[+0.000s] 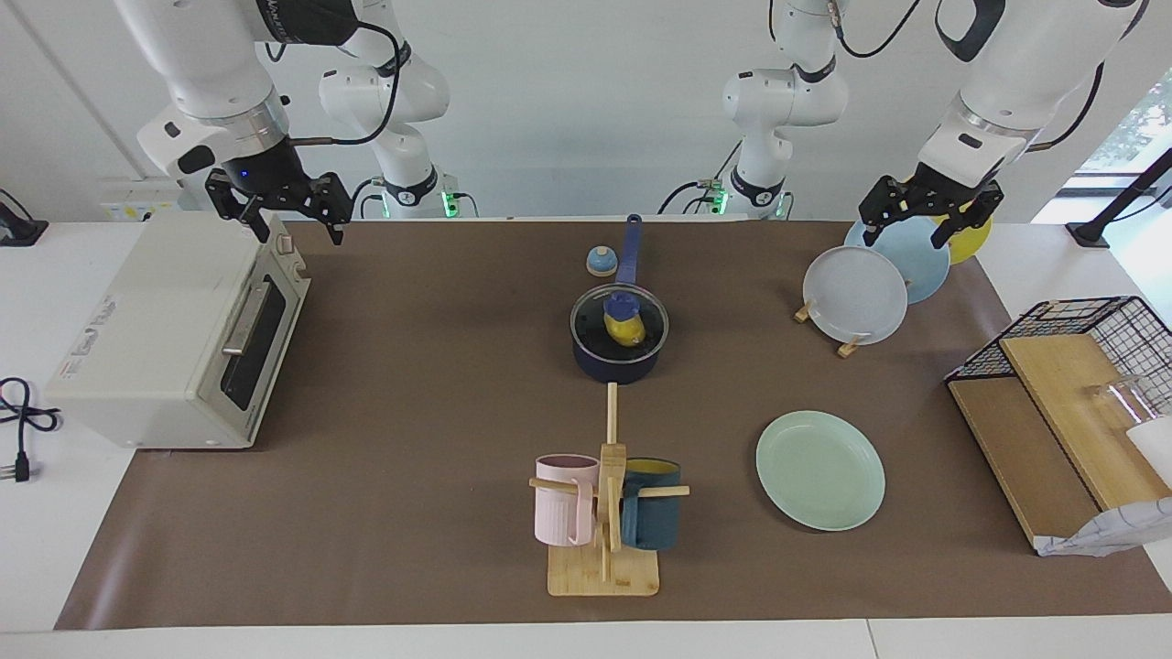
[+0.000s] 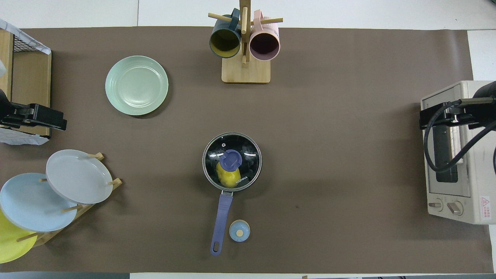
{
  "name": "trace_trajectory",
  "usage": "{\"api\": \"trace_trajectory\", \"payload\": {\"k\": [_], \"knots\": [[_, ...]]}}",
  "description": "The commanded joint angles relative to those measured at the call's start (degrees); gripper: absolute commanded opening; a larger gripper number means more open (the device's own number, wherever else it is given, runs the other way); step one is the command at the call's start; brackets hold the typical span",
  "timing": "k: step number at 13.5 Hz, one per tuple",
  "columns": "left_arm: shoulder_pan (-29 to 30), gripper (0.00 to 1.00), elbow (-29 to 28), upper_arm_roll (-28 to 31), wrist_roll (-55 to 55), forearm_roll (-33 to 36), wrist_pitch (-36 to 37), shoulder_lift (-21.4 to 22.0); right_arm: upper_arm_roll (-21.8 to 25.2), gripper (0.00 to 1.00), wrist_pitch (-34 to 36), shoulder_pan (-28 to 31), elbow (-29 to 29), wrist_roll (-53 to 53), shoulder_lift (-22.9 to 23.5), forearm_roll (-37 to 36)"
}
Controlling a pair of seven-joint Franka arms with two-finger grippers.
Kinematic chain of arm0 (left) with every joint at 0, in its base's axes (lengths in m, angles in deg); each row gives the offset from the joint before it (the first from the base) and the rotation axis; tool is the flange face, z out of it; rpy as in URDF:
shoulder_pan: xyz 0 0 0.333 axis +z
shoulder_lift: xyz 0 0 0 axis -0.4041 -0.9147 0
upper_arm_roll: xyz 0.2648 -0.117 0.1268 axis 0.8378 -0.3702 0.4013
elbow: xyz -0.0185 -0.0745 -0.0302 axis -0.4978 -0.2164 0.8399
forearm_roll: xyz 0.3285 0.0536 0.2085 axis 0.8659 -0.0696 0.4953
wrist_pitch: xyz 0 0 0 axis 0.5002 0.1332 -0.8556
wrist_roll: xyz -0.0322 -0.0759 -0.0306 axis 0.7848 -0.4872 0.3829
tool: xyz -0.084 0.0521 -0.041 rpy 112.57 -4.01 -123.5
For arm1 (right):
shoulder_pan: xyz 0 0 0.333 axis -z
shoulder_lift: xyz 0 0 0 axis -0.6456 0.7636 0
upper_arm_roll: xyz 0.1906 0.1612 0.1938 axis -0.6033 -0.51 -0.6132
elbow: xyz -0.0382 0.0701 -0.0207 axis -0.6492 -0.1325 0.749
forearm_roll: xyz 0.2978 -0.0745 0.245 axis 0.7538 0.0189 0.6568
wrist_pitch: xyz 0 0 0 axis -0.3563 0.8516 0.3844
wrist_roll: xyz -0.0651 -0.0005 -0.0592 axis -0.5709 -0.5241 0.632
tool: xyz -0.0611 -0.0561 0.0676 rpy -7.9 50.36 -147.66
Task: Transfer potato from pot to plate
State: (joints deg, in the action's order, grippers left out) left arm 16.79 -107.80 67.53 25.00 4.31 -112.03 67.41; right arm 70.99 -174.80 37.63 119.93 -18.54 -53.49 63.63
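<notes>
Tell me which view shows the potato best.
The overhead view: the potato shows through the pot's glass lid, only its knob overlapping it. The facing view shows it smaller, half hidden under that knob.

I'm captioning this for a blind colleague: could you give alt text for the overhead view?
A yellow potato lies in a navy pot under a glass lid mid-table. An empty mint plate sits farther from the robots, toward the left arm's end. Both grippers wait at the table's ends.
</notes>
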Motion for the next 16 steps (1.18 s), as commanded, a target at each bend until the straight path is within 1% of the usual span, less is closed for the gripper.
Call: {"api": "trace_trajectory", "payload": {"k": [1,3,4,5,7,11,12,13,14,15,16], "knots": [[0.0,1.00,-0.7,0.1,0.4,1.1,0.7,1.0,-1.6,1.00,-2.7,0.5,1.3,-1.5,-0.4,1.9],[0.0,1.00,-0.7,0.1,0.4,1.1,0.7,1.0,-2.7,1.00,-3.2,0.4,1.9,-1.5,-0.5,3.8],[0.0,1.00,-0.7,0.1,0.4,1.1,0.7,1.0,-4.6,1.00,-3.7,0.0,2.1,-1.0,-0.5,4.1],[0.0,1.00,-0.7,0.1,0.4,1.1,0.7,1.0,-5.9,1.00,-4.6,-1.4,2.1,-0.2,-0.2,4.2],[0.0,1.00,-0.7,0.1,0.4,1.1,0.7,1.0,-6.2,1.00,-6.6,-5.9,2.0,5.1,1.0,4.2],[0.0,1.00,-0.7,0.1,0.4,1.1,0.7,1.0,-6.3,1.00,-10.5,-17.2,0.1,17.0,6.3,3.8],[0.0,1.00,-0.7,0.1,0.4,1.1,0.7,1.0,-6.3,1.00,-12.3,-21.2,-0.9,21.7,8.6,3.1],[0.0,1.00,-0.7,0.1,0.4,1.1,0.7,1.0,-6.2,1.00,-13.5,-24.7,-3.1,26.4,11.8,2.7],[0.0,1.00,-0.7,0.1,0.4,1.1,0.7,1.0,-6.3,1.00,-13.7,-26.4,-5.3,28.2,14.7,1.6],[0.0,1.00,-0.7,0.1,0.4,1.1,0.7,1.0,-6.3,1.00,-15.3,-28.3,-6.5,29.0,16.5,0.2],[0.0,1.00,-0.7,0.1,0.4,1.1,0.7,1.0,-6.3,1.00,-18.7,-30.1,-5.4,29.8,16.8,0.1]]}}
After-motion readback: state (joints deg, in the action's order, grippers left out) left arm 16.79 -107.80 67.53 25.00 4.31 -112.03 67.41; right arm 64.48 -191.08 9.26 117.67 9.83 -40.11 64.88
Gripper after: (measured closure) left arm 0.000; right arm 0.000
